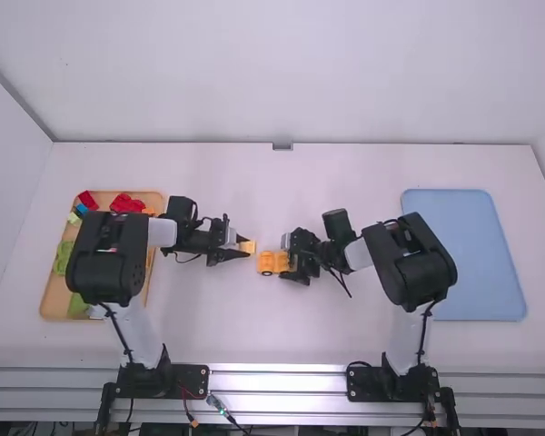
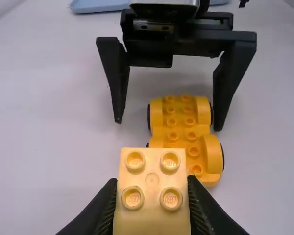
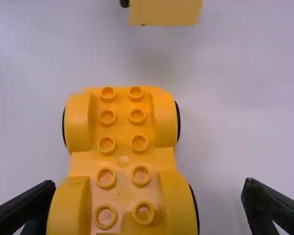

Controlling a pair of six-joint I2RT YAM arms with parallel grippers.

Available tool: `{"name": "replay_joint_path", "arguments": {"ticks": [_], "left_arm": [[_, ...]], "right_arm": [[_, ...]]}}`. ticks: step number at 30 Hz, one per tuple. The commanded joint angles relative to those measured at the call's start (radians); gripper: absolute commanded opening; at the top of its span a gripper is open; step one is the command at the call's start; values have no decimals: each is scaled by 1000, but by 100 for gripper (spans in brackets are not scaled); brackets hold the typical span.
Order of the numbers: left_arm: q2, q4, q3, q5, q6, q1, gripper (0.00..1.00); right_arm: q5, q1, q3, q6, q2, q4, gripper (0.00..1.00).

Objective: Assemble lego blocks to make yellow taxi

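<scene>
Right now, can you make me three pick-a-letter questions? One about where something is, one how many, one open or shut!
1. Where is the yellow wheeled base?
A) on the blue tray
B) on the white table
C) in the brown tray

2. How many studs top the block in the left gripper?
A) two
B) eight
C) four

3. How is the right gripper?
A) open
B) shut on the block
C) shut on nothing

B: it sits on bare white surface.
C: two rows of two.
A: its fingers stand wide apart.
</scene>
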Motion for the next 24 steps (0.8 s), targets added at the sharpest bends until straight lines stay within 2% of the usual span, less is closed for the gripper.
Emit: {"name": "replay_joint_path", "arguments": {"ticks": [1,9,14,20,24], "left_arm": [[19,0,11,25,-26,-26,2],[10,14,11,-50,-70,-76,2],[-5,36,11,-97,-156,-103,2],[-28,40,11,-167,-161,-147,2],[-48,92,11,-232,-276,-159,2]], "right_arm": [[-1,2,3,-2,14,2,95],[-104,-9,4,9,98,113,96],[-109,-27,5,130,103,176,99],[-101,-11,5,90,103,167,99],[-101,-14,5,82,103,167,100]]}}
